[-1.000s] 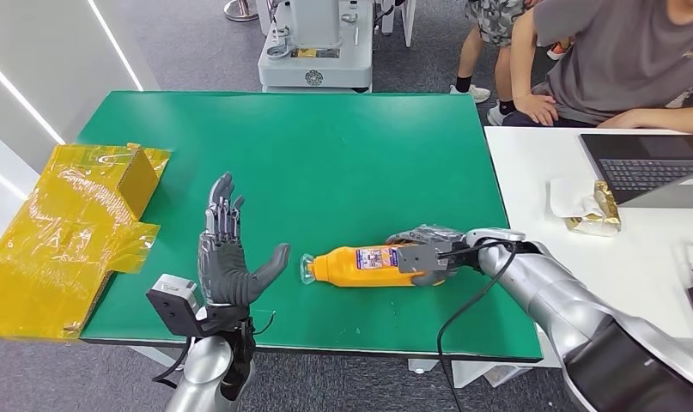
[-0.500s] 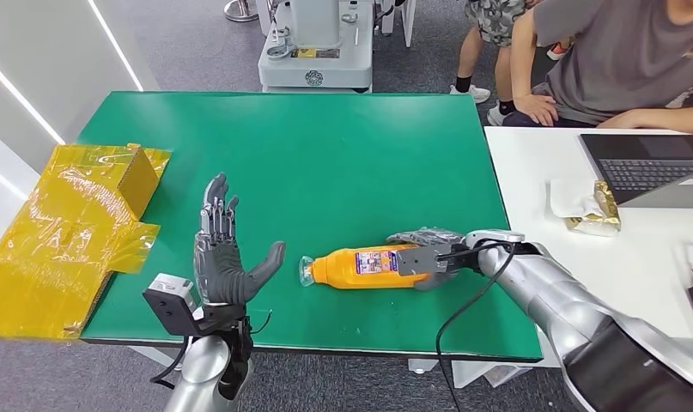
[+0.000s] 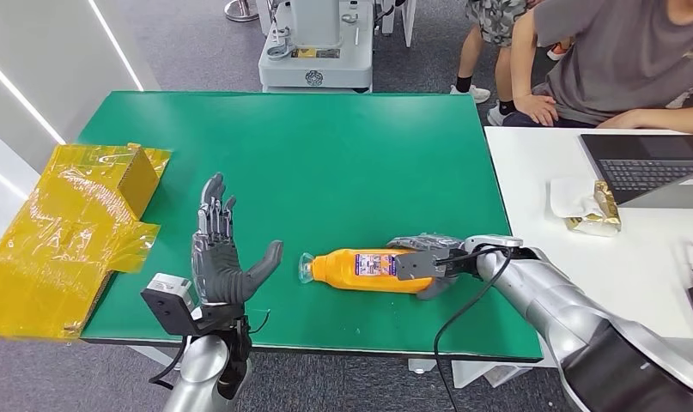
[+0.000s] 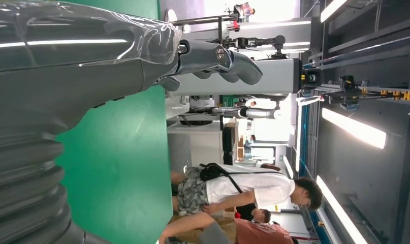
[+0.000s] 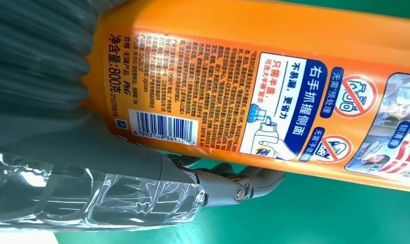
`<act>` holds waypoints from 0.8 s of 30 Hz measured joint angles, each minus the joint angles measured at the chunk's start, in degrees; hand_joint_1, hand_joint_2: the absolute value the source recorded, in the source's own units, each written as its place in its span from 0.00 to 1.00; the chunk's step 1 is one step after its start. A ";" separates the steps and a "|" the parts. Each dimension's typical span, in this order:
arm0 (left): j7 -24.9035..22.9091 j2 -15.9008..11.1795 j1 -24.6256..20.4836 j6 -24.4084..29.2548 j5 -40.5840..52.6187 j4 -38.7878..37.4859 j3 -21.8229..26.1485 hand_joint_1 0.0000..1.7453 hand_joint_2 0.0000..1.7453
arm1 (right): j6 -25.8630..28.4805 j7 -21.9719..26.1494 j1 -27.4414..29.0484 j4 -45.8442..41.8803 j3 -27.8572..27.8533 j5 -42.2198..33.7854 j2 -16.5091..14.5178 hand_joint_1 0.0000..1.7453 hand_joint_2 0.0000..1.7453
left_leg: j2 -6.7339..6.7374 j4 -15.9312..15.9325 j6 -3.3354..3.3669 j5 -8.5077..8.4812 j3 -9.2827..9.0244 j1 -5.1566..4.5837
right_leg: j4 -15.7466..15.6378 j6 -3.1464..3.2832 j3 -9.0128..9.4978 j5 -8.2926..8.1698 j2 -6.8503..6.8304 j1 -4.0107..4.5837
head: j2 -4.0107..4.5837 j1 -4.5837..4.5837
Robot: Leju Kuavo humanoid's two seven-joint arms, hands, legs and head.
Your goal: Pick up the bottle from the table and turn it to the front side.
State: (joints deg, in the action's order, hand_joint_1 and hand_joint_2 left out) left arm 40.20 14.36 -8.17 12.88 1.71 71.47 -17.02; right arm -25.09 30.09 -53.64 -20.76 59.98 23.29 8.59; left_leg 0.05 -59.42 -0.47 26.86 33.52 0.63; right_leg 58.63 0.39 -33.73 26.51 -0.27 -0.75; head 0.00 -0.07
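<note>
On the green table [image 3: 325, 146], toward its near edge and right of centre, an orange plastic bottle [image 3: 368, 268] lies on its side, clear cap pointing to the robot's left. Its smooth, rounded body carries a printed label facing up, with a barcode and small text legible in the right wrist view [image 5: 274, 91]. The right hand [image 3: 424, 260] grasps the bottle's base end, dark fingers along the far side and a thick grey thumb on the near side, while the silver arm reaches in from the lower right. The left hand [image 3: 221, 253] stands upright near the front edge, just left of the bottle's cap, palm toward the bottle, fingers apart and holding nothing. Most of the matte green surface behind the bottle lies bare. A crinkled, shiny yellow-wrapped box [image 3: 72, 227] overhangs the table's left edge. A white table [image 3: 566, 257] butts against the right edge, bearing a laptop [image 3: 652, 167] and a crumpled gold-and-white wrapper [image 3: 587, 206]. A seated person [image 3: 617, 60] in a grey shirt leans at the far right corner.
</note>
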 joint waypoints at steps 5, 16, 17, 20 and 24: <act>0.00 0.00 0.02 0.01 -0.09 0.00 0.05 0.00 1.00 | 0.08 0.12 -0.03 0.00 0.00 -0.05 -0.04 0.98 1.00 | 0.01 0.00 0.00 0.00 -0.03 0.00 | 0.00 0.00 0.03 0.00 0.00 0.00 | 0.00 0.00; 0.00 0.00 0.07 0.02 -0.09 0.01 0.10 0.00 1.00 | 1.93 0.62 0.09 0.00 -0.01 -0.09 -0.24 1.00 1.00 | 0.00 -0.01 0.02 -0.02 -0.03 0.00 | 0.00 0.01 0.04 -0.03 0.00 0.00 | 0.00 0.00; 0.00 0.00 0.07 0.05 -0.10 0.00 0.10 0.00 1.00 | 2.84 0.80 0.21 0.00 -0.03 -0.13 -0.34 1.00 1.00 | 0.00 -0.01 0.02 -0.02 -0.03 0.00 | 0.00 0.01 0.04 -0.03 0.00 0.00 | 0.00 0.00; 0.00 0.00 0.07 0.25 -0.14 0.00 0.10 0.00 1.00 | 8.41 1.31 1.10 -0.03 -0.62 -0.94 -0.85 1.00 1.00 | 0.00 0.00 0.02 -0.02 -0.01 0.00 | 0.00 0.01 0.03 -0.03 0.00 0.00 | 0.00 0.01; 0.00 -0.06 0.01 1.16 0.31 0.00 0.25 0.00 1.00 | 21.06 2.60 3.39 -0.93 -4.24 -4.18 -2.61 1.00 1.00 | 0.02 0.01 0.02 -0.02 0.00 0.01 | 0.01 0.01 0.00 -0.02 0.02 0.00 | 0.00 0.00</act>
State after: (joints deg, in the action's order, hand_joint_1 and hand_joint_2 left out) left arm 40.20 14.30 -8.16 14.05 2.02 71.47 -16.76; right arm -4.03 32.69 -50.25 -21.69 55.74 19.11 5.98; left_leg 0.07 -59.42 -0.45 26.84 33.52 0.64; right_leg 58.64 0.40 -33.73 26.49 -0.25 -0.75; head 0.00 -0.07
